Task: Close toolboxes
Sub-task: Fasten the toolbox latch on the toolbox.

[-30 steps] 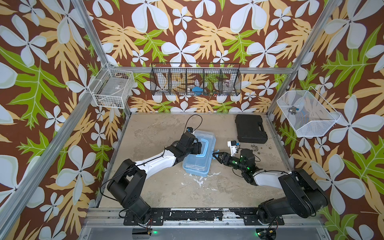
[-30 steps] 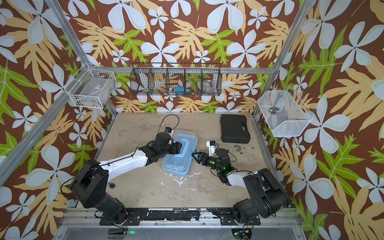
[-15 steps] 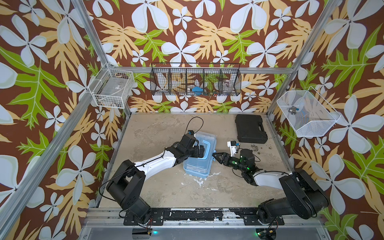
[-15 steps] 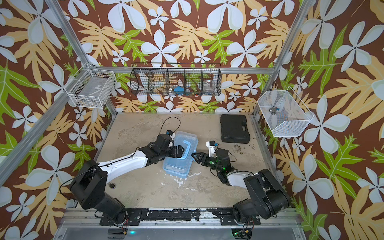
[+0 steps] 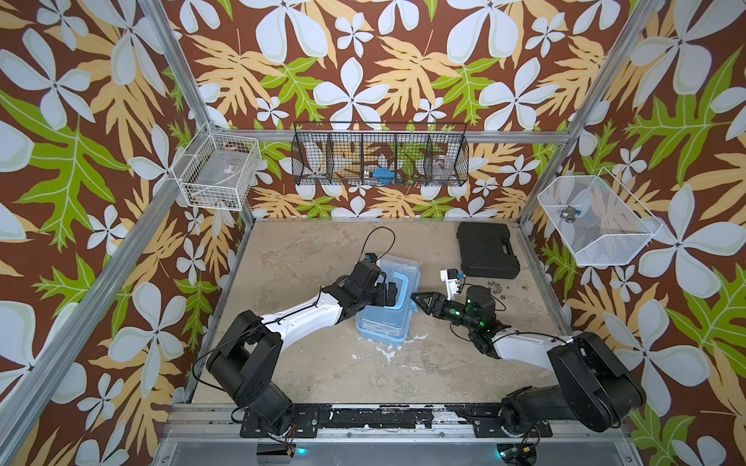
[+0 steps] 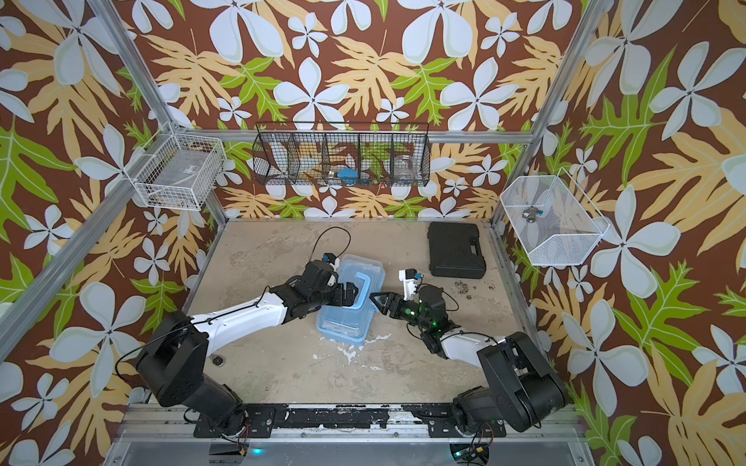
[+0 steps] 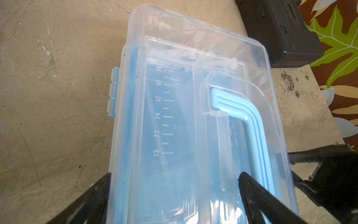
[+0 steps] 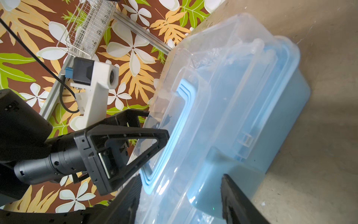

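The toolbox (image 5: 387,322) (image 6: 347,322) is a light blue box with its clear lid down, lying mid-table. Its blue handle (image 7: 242,112) (image 8: 174,124) lies flat on the lid, and a side latch (image 7: 113,91) shows. My left gripper (image 5: 390,294) (image 7: 174,180) hovers open over the lid, one finger (image 7: 96,194) outside the box's edge, its partner by the handle. My right gripper (image 5: 418,299) (image 8: 180,194) is part open at the box's right edge.
A shut black case (image 5: 486,250) (image 6: 456,250) lies at the back right. Wire baskets hang on the walls: a white one (image 5: 216,175) at left, a black one (image 5: 379,159) at the back and a mesh one (image 5: 593,220) at right.
My left gripper's jaws have spread wider over the lid. The box and the right arm have stayed where they were.
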You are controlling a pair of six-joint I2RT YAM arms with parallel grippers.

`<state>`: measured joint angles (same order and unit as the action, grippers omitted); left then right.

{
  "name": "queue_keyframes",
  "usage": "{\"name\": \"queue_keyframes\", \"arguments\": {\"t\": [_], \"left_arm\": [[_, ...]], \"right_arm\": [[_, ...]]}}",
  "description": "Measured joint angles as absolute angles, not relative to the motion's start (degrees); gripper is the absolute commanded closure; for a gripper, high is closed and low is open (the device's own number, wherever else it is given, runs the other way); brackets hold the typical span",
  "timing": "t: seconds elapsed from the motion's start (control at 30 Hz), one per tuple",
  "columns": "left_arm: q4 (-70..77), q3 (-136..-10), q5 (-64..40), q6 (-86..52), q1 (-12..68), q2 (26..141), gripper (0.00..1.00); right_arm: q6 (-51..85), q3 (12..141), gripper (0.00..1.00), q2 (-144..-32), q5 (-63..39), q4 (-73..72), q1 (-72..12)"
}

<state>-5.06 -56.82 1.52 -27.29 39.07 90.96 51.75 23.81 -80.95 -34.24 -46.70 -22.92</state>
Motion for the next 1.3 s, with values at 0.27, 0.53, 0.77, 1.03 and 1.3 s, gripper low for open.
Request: {"name": "queue_keyframes", "arguments": {"t": [0.27,0.53,0.77,1.03,1.3], "left_arm": [[-4.86,-56.82,1.72,-27.33,39.18,91.11,0.0],[-4.82,-56.84,1.76,-27.73,39.18,91.13,0.0],[-3.99,-56.51,2.09,-28.16,39.2,91.22,0.0],[-3.53,-56.23,2.2,-28.42,39.24,91.11,0.0],[-2.22,-55.86,3.11,-29.28,39.59,91.44,0.03]], "right_arm": [[51.48,24.27,0.34,-83.59,-34.33,-46.94,-23.42],[51.46,24.21,0.34,-84.01,-34.24,-47.55,-23.73],[51.48,22.65,0.34,-84.33,-33.56,-48.82,-24.01],[52.07,22.11,0.34,-85.43,-33.43,-50.7,-24.03],[52.34,22.09,0.34,-87.05,-32.47,-53.41,-24.34]]}}
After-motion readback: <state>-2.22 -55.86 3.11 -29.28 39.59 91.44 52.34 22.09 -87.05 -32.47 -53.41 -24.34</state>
